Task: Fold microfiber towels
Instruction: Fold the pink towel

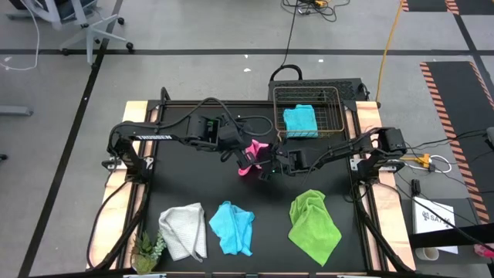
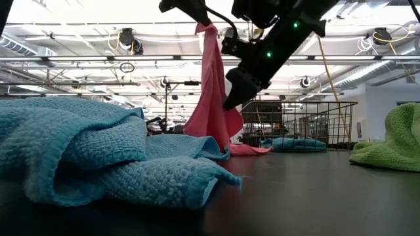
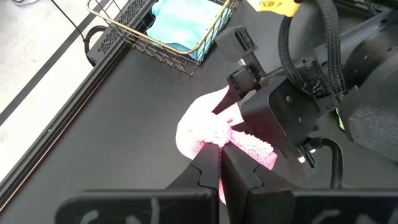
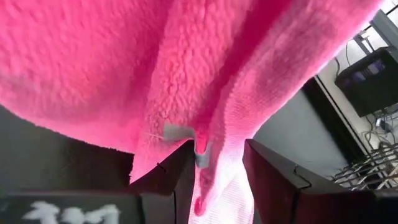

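The pink towel [image 1: 252,157] hangs in mid-air over the middle of the counter [image 1: 193,185], pinched at its top by the left gripper [image 3: 220,163], whose fingers are closed narrowly on a bunched corner; holding it high lets the cloth drape straight down so that only its bottom edge trails on the counter, as the low view shows. The right gripper [image 4: 217,171] sits just beside it, fingers parted with a fold of the pink cloth lying between them, seemingly placed to take a second corner so the towel can be spread flat; they do not look clamped yet. Along the near edge of the counter the other cloths wait well apart from one another: the white-grey towel [image 1: 184,228], the crumpled light blue towel [image 1: 232,227] and the lime green towel [image 1: 314,223]. A second light blue towel [image 1: 300,120] lies folded in the wire basket [image 1: 337,96] at the far side, probably where finished ones go. A small green plant [image 1: 148,249] stands at the near left corner.
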Robot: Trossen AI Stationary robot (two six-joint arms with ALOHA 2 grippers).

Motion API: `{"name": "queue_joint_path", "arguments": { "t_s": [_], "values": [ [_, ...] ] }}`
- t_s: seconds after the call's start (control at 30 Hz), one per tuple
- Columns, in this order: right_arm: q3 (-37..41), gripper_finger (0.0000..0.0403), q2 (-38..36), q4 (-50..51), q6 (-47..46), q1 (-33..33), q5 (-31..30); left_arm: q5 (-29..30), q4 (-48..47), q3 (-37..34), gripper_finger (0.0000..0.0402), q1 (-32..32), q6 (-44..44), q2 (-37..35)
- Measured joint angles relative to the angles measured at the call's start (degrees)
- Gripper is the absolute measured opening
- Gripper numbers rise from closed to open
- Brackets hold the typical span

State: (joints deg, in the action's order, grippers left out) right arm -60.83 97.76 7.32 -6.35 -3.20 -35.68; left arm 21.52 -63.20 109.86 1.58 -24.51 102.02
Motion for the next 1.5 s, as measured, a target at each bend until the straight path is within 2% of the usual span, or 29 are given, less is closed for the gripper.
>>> {"name": "queue_joint_path", "arguments": {
  "t_s": [0.13,0.3,0.4,0.53,0.7,0.97,1.2,1.37,1.5],
  "values": [
    [1.7,0.0114,0.0,-1.1,0.0,0.8,0.5,0.0,0.0,0.0,0.0013,0.0,-0.2,0.0],
    [2.1,0.0015,-0.5,-0.6,-3.7,3.1,11.5,0.0,-0.2,0.0,0.0005,0.3,0.0,0.0],
    [1.8,0.0003,-3.1,0.7,-5.0,3.7,14.3,0.3,-1.9,0.0,0.0006,0.5,0.0,0.0],
    [1.4,0.0001,-10.7,2.3,-2.8,3.6,15.0,2.4,-7.7,0.0,0.0004,0.4,-1.6,0.0],
    [1.4,0.0001,-20.9,5.7,2.6,5.0,14.9,8.2,-12.2,0.0,0.0004,0.0,-2.9,0.0],
    [1.4,0.0,-29.3,7.8,13.7,14.4,15.3,17.7,-13.7,0.0,0.0003,-5.0,2.3,0.0],
    [1.4,0.0,-30.2,5.9,17.0,21.6,23.6,18.0,-13.7,0.0,0.0003,-12.6,7.8,0.0],
    [1.4,0.0,-30.2,1.6,19.4,23.3,25.1,17.0,-15.6,0.0,0.0004,-16.6,9.2,0.0],
    [1.3,0.0,-30.1,3.9,18.8,23.7,28.4,14.0,-18.1,0.0,0.0004,-18.0,8.0,0.0]
  ]
}}
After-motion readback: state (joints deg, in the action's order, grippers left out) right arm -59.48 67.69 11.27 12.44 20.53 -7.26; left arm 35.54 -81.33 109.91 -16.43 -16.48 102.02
